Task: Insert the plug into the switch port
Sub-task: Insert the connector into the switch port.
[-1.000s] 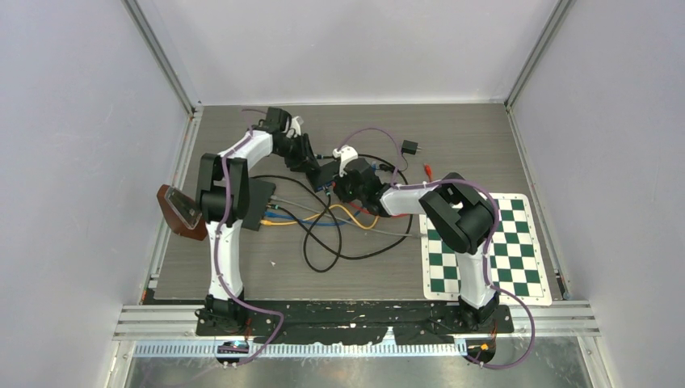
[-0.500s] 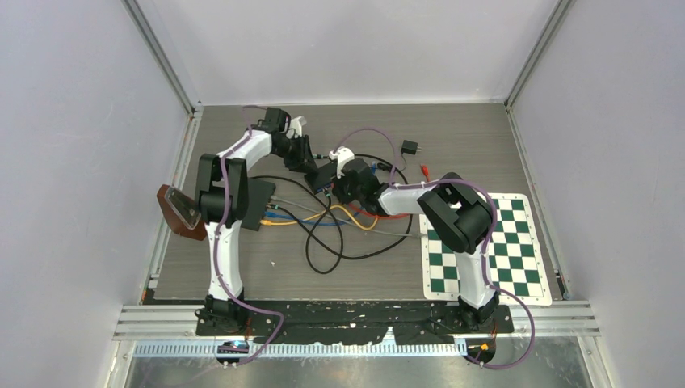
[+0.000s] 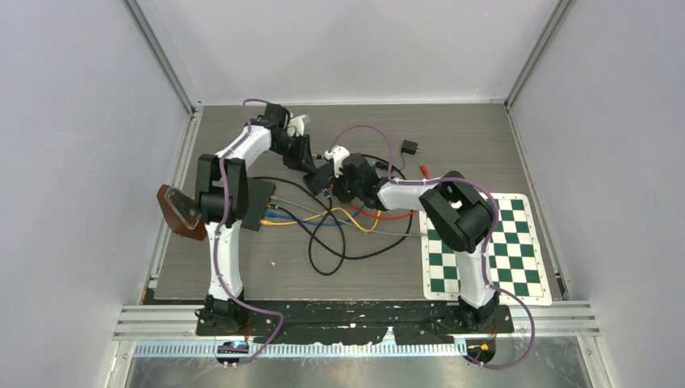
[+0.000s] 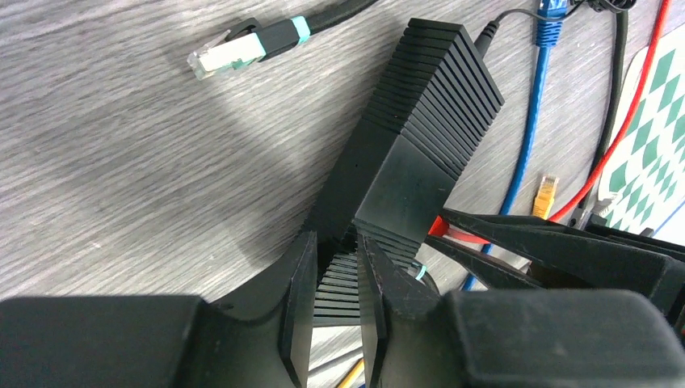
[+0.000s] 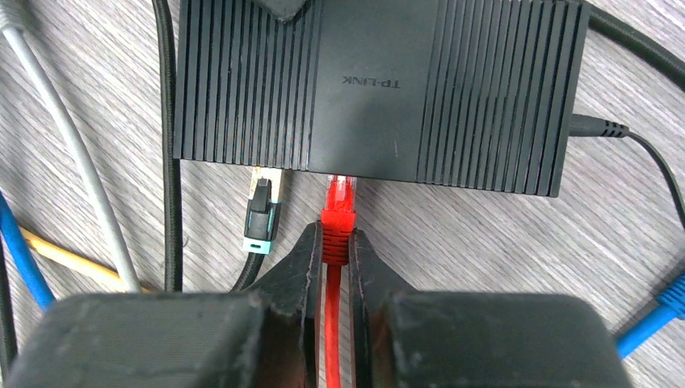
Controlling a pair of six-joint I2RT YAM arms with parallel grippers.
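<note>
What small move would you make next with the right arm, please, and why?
Probably push the right tool straight forward: it pinches the red plug, whose tip meets the front face of the switch with its body outside, while the left tool rests against the switch edge, bracing it.

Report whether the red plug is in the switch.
Partly in at most: the tip of the red plug meets the switch at its front edge, body outside between the right fingers. Seating: cannot tell.
</note>
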